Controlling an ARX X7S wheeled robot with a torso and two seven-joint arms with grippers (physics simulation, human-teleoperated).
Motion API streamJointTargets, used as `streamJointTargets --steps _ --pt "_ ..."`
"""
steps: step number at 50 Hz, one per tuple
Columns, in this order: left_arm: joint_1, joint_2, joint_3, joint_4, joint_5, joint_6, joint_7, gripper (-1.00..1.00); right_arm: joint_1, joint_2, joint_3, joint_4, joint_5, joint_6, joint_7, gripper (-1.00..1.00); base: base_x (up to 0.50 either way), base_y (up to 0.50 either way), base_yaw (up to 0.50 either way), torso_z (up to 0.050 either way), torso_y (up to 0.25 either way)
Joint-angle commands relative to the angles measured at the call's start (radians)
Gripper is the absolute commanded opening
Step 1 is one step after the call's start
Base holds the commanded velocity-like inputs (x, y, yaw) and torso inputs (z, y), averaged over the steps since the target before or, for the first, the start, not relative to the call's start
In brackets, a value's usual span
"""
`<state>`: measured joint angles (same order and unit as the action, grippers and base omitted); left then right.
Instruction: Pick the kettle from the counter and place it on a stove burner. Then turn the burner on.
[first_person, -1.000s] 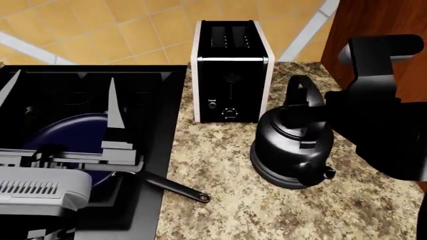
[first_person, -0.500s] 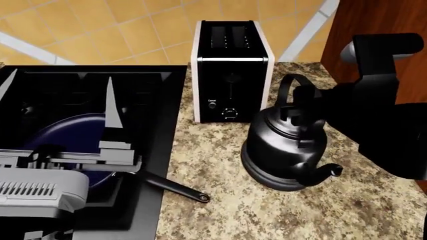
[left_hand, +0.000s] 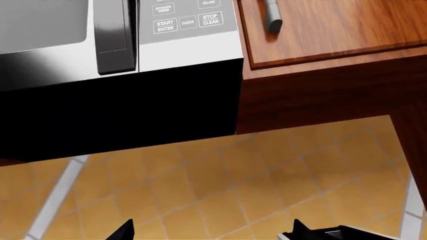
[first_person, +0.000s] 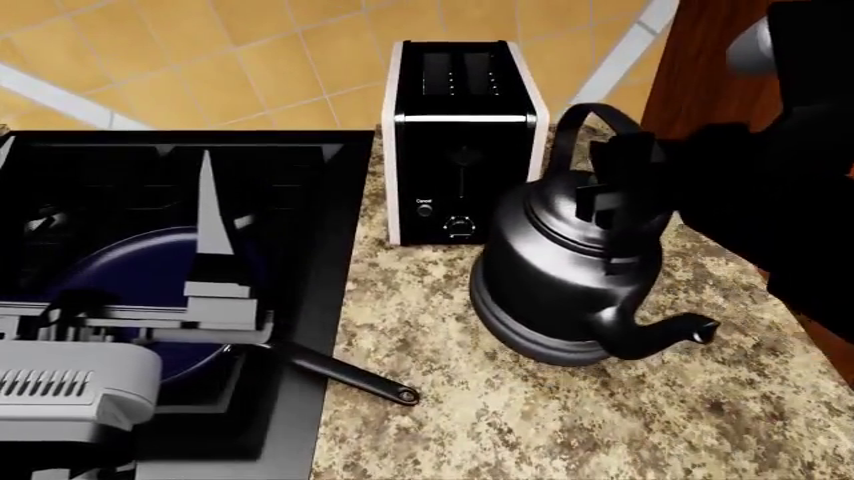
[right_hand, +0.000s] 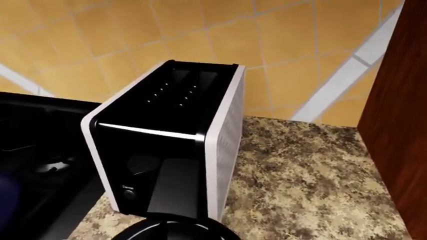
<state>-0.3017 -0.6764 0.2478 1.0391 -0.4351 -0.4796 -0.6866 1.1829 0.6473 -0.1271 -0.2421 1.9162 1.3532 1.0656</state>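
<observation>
Carrying the kettle (first_person: 567, 285) is the step in hand, judged from the head view: the right gripper (first_person: 617, 195) is clamped on the arched handle, and the body looks tilted, spout toward the front edge of the counter (first_person: 534, 420). The base ring appears to have cleared the stone. The kettle sits over the middle of the counter, just in front of the toaster (first_person: 461, 140) and well short of the black stove (first_person: 307, 200), whose edge runs along the counter's left side.

On the stove the frying pan (first_person: 127, 275) covers the near burner (first_person: 60, 215), with its handle reaching over the edge toward the counter. A free grate lies farther back, nearer the tiled wall.

The left gripper (first_person: 207, 240) hangs above the pan. Its two fingertips show spread wide apart in the left wrist view, with nothing between them, looking up at the microwave (left_hand: 113, 75) and a wall cabinet (left_hand: 327, 30).

The next move likely calls for lifting the kettle high enough to pass the pan handle, swinging it left across the counter's edge, and lowering it level onto an open burner. The left arm may need to clear out first. After that comes the knob, which no view shows.
</observation>
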Motion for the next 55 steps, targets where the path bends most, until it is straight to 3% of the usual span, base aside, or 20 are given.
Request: streamJointTargets --steps 1,12,32,55 --pt "-0.007 -0.041 0.013 -0.003 -0.027 0.024 -0.046 1.0 0.102 0.023 -0.002 -0.04 0.027 0.011 0.161 -1.0 0.0 0.0 0.0 0.0 0.0" --pt "-0.015 -0.062 0.029 -0.006 -0.037 0.036 -0.071 1.0 0.214 0.04 -0.036 -0.052 0.054 0.026 0.164 -1.0 0.0 0.0 0.0 0.0 0.0" --pt "-0.023 -0.098 0.052 -0.01 -0.053 0.064 -0.109 1.0 0.253 0.058 -0.092 -0.072 0.071 0.02 0.18 -1.0 -0.5 0.1 0.0 0.0 0.0" --pt "-0.032 -0.128 0.067 -0.01 -0.072 0.084 -0.14 1.0 0.296 0.062 -0.131 -0.101 0.049 0.031 0.148 -1.0 -0.03 0.48 0.0 0.0 0.0"
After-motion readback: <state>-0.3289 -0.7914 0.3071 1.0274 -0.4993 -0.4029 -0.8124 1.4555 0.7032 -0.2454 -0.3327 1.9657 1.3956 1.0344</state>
